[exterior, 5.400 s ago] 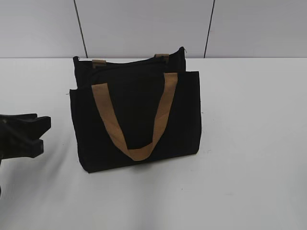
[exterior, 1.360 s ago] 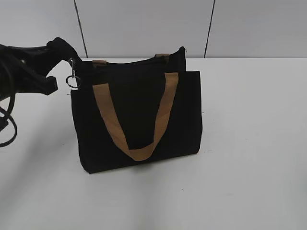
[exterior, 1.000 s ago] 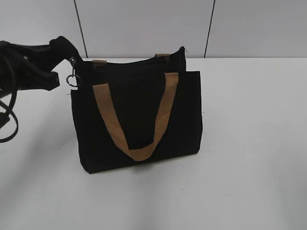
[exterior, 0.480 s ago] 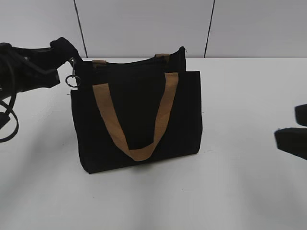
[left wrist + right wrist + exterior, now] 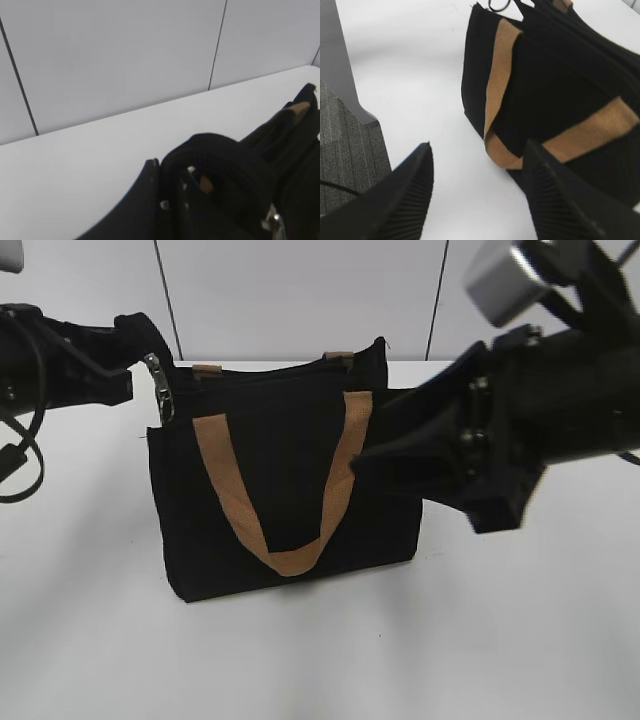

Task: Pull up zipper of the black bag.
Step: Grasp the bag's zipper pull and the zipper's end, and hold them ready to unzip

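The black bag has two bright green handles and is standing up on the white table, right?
Not quite. The handles are tan-brown, not green; the exterior view shows this. The black bag does stand upright on the white table.

No writing, label, brand or number can be read in any view. The black bag (image 5: 290,480) carries no legible print.
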Controlling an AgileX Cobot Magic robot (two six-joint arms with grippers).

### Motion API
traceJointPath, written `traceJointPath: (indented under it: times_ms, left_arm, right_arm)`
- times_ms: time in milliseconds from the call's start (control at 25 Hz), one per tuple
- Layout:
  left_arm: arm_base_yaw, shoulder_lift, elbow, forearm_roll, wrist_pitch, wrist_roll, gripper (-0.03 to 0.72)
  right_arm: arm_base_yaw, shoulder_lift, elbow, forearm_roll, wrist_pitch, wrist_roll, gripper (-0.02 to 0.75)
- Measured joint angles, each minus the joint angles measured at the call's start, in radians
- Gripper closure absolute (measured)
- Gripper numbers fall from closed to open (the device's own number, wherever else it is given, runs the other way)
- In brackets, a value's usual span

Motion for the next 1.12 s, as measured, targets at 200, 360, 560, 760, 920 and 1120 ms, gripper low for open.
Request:
traceJointPath:
  times_ms: [200,360,560,760,920,1120]
  left_arm:
    - [0.000,0.000,0.000,0.002,0.040,0.000,0.666]
    - [0.000,0.000,0.000,0.001,0.041,-0.022,0.666]
    - [0.000,0.000,0.000,0.001,0.023,-0.038,0.666]
    - [0.000,0.000,0.000,0.001,0.005,-0.074,0.667]
    - [0.000,0.000,0.000,0.000,-0.026,-0.101,0.666]
    - [0.000,0.000,0.000,-0.001,-0.039,-0.137,0.666]
  right_arm:
    - [0.107,0.177,-0.123,0.094,-0.058,-0.089,0.298]
    - [0.162,0.306,-0.227,0.147,-0.076,-0.107,0.324]
    - [0.204,0.452,-0.353,0.159,-0.090,-0.121,0.343]
    - [0.208,0.554,-0.450,0.182,-0.092,-0.123,0.345]
    - [0.209,0.593,-0.492,0.227,-0.091,-0.123,0.345]
    - [0.209,0.632,-0.502,0.244,-0.085,-0.123,0.358]
